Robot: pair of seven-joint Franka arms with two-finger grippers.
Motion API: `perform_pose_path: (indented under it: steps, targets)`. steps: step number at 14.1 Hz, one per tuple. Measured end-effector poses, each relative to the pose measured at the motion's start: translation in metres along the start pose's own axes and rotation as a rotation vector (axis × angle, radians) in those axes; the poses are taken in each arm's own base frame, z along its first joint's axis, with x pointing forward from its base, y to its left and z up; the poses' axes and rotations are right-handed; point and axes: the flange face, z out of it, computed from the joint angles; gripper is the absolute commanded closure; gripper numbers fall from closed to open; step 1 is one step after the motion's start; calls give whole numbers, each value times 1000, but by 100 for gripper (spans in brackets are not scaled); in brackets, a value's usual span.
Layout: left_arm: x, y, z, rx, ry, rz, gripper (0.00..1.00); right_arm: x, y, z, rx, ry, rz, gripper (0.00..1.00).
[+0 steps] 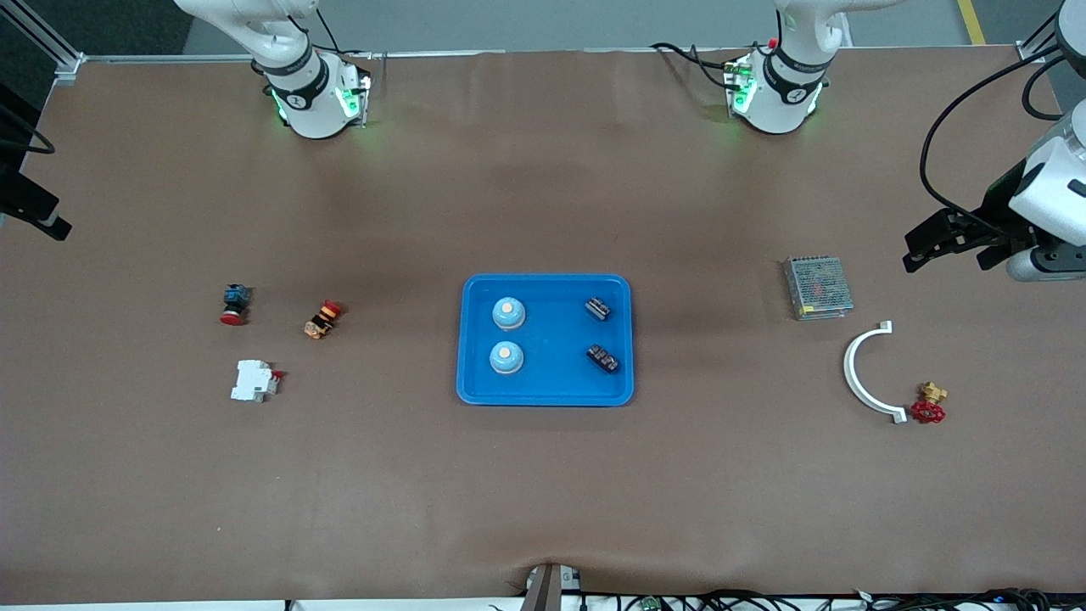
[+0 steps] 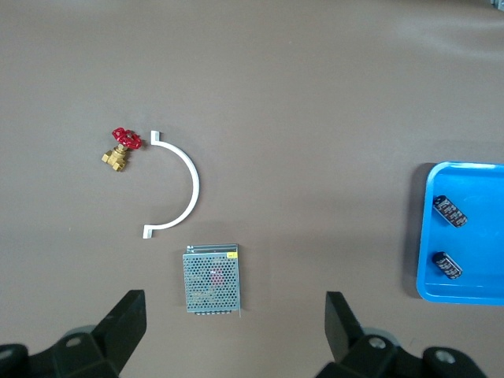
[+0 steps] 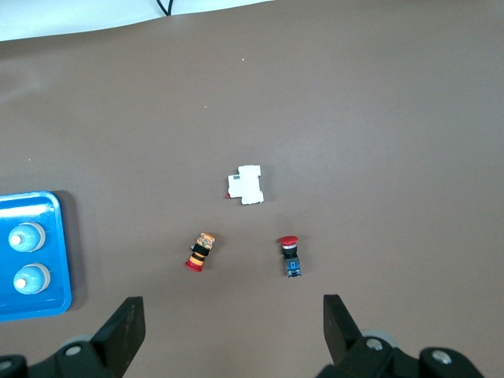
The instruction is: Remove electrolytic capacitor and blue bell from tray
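Front view alone shows tray [image 1: 545, 397] whole.

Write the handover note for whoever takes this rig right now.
Left pincer: open, empty, over the table at its own end, above the mesh box.
Right pincer: open, empty, over the table by the toy figures at its end.
Tray: mid-table, holding two blue bells and two capacitors.
Done: nothing removed.
Left: lift out the capacitor and bell.
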Motion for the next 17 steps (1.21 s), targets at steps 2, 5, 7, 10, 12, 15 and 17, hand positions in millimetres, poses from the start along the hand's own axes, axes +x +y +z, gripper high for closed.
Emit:
perform_pose_path:
  steps: [2, 5, 7, 10, 12, 15, 17]
  targets:
    - [0, 0, 0, 0, 0, 1, 0, 0, 0, 1, 1, -2, 0, 0]
    - [0, 2, 0, 0, 0, 3, 0, -1, -5, 16, 44, -25, 27, 0]
    - [0, 2, 0, 0, 0, 3, 0, 0, -8, 39, 58, -46, 46, 0]
    - [0, 2, 1, 0, -2, 3, 0, -4, -36, 80, 66, -70, 56, 0]
    - [0, 2, 2, 0, -6, 2, 0, -10, -69, 108, 70, -63, 73, 0]
    - [0, 5, 7, 1, -20, -48, 0, -28, -138, 135, 78, -58, 149, 0]
    - [0, 19, 15, 0, -36, -115, 0, -48, -190, 143, 82, -70, 159, 0]
